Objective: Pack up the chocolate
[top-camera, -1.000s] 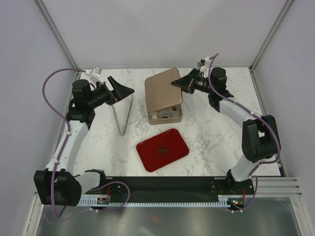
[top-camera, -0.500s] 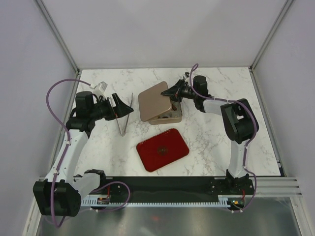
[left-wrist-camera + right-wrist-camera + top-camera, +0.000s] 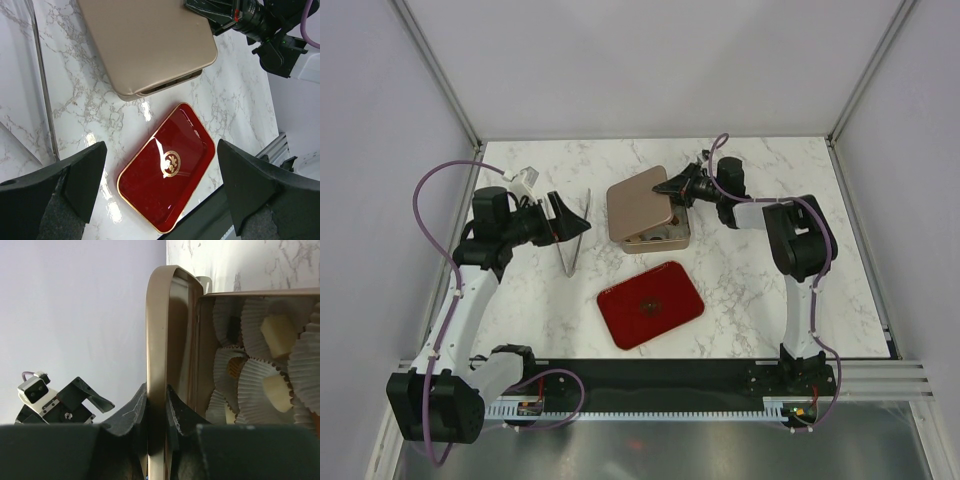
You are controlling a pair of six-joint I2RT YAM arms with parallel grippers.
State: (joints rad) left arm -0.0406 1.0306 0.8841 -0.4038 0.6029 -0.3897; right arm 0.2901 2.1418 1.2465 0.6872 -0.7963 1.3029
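Observation:
The chocolate [image 3: 276,335] shows as cream-white pieces in ruffled paper cups [image 3: 250,390] inside a gold tin [image 3: 660,238]. The tin's gold lid [image 3: 638,205] lies tilted over it, ajar at the front. My right gripper [image 3: 672,187] is shut on the lid's right edge, and the right wrist view shows its pads pinching the lid [image 3: 159,340] at the rim. My left gripper [image 3: 570,218] hangs open to the left of the tin with nothing between its fingers. Below it in the left wrist view are the lid [image 3: 145,45] and a red tray [image 3: 167,165].
The red tray [image 3: 651,303] with a gold emblem lies bare in front of the tin. Metal tongs [image 3: 574,240] lie on the marble just left of the tin, under the left gripper. White walls enclose the table on three sides.
The right gripper has lowered the lid from higher up to lie nearly over the tin. The left arm has drawn back and lowered a little.

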